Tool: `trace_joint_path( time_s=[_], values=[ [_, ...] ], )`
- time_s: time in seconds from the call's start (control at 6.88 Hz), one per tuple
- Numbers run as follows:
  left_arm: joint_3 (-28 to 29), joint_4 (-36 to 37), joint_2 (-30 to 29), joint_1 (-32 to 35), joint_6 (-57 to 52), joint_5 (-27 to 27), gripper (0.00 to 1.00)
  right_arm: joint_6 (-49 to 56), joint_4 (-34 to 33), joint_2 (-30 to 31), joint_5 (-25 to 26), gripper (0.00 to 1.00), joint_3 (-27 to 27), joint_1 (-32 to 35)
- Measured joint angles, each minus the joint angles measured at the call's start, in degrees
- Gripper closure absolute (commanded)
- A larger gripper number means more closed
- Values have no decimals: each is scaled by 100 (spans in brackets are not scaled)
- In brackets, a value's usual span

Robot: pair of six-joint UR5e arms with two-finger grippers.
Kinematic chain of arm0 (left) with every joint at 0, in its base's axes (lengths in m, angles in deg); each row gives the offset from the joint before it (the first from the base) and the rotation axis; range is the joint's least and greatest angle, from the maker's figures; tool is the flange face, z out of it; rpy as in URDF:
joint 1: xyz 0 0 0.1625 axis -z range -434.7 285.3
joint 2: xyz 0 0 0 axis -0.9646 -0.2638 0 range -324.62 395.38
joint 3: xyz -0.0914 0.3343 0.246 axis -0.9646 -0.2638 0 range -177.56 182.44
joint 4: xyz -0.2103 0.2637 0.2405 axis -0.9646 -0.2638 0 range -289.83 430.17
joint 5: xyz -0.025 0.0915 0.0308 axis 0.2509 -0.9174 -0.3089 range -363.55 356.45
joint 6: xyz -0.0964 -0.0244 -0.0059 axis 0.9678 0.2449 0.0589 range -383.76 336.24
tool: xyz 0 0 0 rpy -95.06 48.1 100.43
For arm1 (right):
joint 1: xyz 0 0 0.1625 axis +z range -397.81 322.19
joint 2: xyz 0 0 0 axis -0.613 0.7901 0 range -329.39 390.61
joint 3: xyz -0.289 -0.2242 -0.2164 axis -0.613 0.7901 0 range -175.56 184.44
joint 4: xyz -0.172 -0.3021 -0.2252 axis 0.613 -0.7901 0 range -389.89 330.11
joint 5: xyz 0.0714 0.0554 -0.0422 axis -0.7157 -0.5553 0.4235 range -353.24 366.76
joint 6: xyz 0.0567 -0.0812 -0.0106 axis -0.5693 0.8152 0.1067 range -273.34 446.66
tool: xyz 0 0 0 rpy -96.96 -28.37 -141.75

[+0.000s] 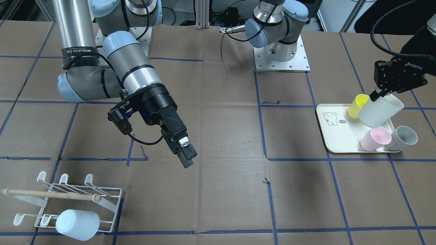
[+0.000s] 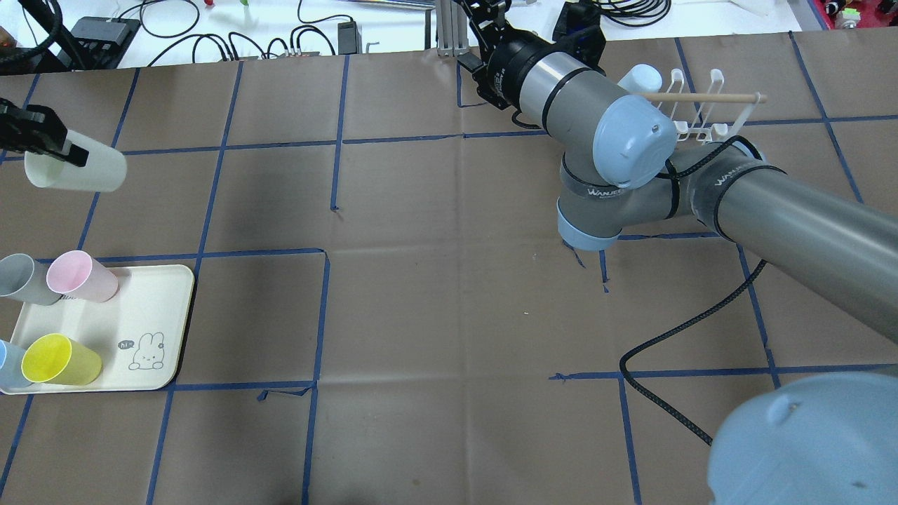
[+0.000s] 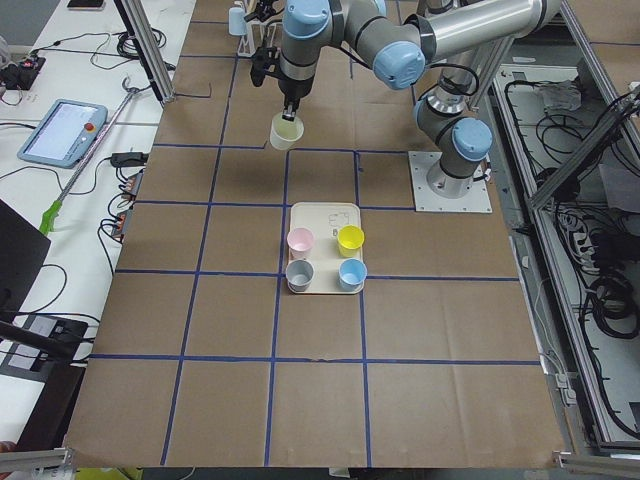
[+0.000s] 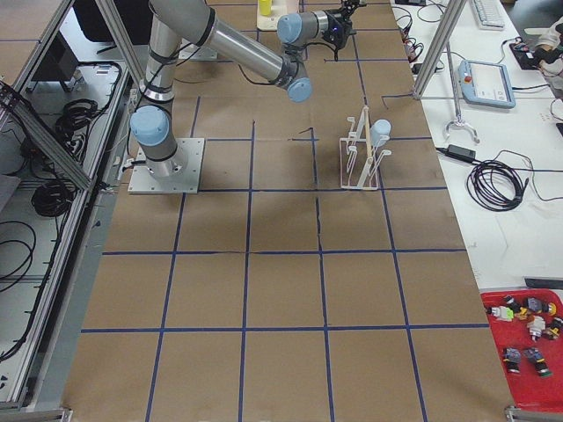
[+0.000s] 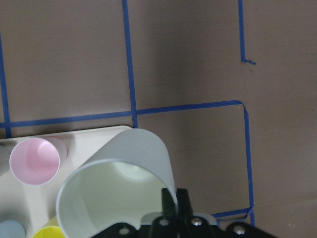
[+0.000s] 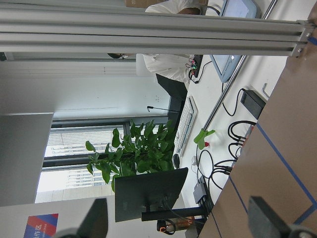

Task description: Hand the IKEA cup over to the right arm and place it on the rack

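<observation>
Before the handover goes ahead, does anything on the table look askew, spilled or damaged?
Nothing spilled or broken. The wooden dowel sits in place on the rack, held at both ends. The left gripper holds the white cup tilted by its rim.

You're looking at the room turned on its side here. The right gripper [image 6: 179, 223] shows only as 2 blurred dark fingertips [image 6: 95, 220] at the bottom edge, set wide apart. An aluminium beam [image 6: 148, 34] runs across the top. Mid-frame, a leafy green plant [image 6: 141, 151] sits just beside a dark monitor [image 6: 148, 191] — a keyboard [image 6: 187, 121] and black cables [image 6: 233, 134] lie on the white bench. Brown table paper [image 6: 297, 124] crossed by blue tape [image 6: 287, 164] fills the lower right, and a person in white [image 6: 168, 64] shows beyond the beam
</observation>
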Motion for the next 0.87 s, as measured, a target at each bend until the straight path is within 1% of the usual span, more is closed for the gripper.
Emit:
trace_joint_path(
  time_s=[0.15, 0.29, 0.58, 0.87],
  values=[
    [-84, 352, -31, 29, -216, 606, 100, 0, 0, -3, -1, 0, -13, 5],
    [-289, 897, -98, 38, -544, 1264, 100, 0, -2, 1, 10, 0, -19, 7],
    [-820, 2253, -324, 54, -908, 2377, 100, -3, -2, 13, 40, 0, -18, 36],
    [-1350, 3805, -839, 65, -964, 3571, 100, -2, 8, 7, 166, 0, -42, 162]
  ],
)
